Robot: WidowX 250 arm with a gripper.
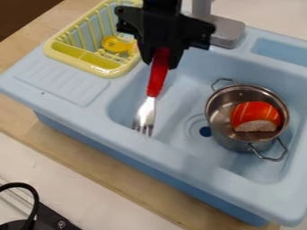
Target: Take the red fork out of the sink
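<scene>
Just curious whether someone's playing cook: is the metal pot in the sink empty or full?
Neither, quite: the pot holds one orange piece of toy food, with its metal bottom showing beside that.

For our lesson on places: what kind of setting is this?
Probably a toy kitchen: there is a light-blue plastic sink, a yellow slatted dish rack and a shiny metal pot.

The black plastic-looking end effector [160, 64] has a broad, angular housing [160, 28] with wing-like sides and small, round, lighter screw heads near their outer edges. Its two black fingers [174, 59] taper; the narrower arm section [162, 5] is black too.
</scene>
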